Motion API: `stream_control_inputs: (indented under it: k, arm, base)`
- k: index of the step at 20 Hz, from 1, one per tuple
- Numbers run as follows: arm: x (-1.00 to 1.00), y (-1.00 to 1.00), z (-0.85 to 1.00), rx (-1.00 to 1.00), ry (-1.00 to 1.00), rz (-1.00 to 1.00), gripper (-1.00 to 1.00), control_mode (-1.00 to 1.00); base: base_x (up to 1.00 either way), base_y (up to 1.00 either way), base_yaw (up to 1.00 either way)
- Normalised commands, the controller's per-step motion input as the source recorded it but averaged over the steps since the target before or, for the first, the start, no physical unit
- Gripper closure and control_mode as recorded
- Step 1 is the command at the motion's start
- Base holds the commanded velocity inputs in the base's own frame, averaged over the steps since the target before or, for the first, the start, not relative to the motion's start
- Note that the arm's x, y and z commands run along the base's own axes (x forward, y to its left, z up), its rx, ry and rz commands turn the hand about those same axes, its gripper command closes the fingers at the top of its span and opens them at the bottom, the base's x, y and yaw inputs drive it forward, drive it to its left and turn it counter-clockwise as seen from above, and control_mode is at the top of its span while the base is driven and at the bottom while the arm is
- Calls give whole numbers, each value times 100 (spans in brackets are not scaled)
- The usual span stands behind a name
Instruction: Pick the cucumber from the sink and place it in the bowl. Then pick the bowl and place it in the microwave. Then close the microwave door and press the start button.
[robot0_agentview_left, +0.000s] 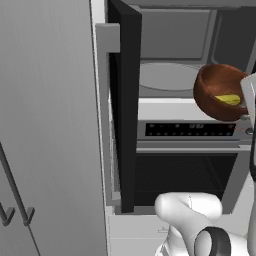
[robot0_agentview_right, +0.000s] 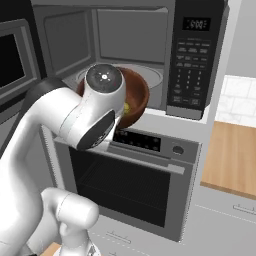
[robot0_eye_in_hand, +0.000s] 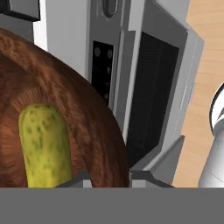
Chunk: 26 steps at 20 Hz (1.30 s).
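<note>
Gripping the rim of the bowl (robot0_eye_in_hand: 65, 113) between nearly closed fingertips (robot0_eye_in_hand: 144, 175), the tool (robot0_eye_in_hand: 107, 175) carries it in the air, tipped toward the hand, with nothing beneath it for support. In the hand view the near wall of the bowl sits pinched right at the tips, and the cucumber (robot0_eye_in_hand: 43, 144) lies inside on the bowl's floor, its long axis running from the tool's side toward the far wall. The left base view shows the bowl (robot0_agentview_left: 216, 90) hanging just in front of the microwave (robot0_agentview_left: 172, 55) opening, at about the level of the cavity floor and toward its right side, the cucumber (robot0_agentview_left: 228, 99) resting low against the tilted wall. Beyond the bowl lies the pale turntable (robot0_agentview_left: 162, 76); the microwave door (robot0_agentview_left: 125, 105) stands swung out on the left, well apart from the bowl. In the right base view the arm's wrist covers much of the bowl (robot0_agentview_right: 137, 95), which overlaps the cavity's front lip. The coming move, as I judge it, turns on this: the turntable lies straight ahead of the bowl, deeper into the cavity, so the bowl must travel forward and settle level.
</note>
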Motion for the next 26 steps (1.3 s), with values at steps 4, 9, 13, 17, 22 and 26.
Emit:
stream_control_inputs:
  k: [4,9,13,17,22,26]
  arm:
    - [49,25,46,0,-4,-3,100,-100]
    - [64,21,27,0,4,0,100,-100]
    - [65,6,18,0,7,0,100,-100]
    - [61,0,13,0,1,2,100,-100]
    - [53,10,7,0,0,3,100,-100]
    - [52,15,0,0,1,3,100,-100]
  base:
    - [0,0,0]
    - [0,0,0]
    - [0,0,0]
    - [0,0,0]
    - [0,0,0]
    - [0,0,0]
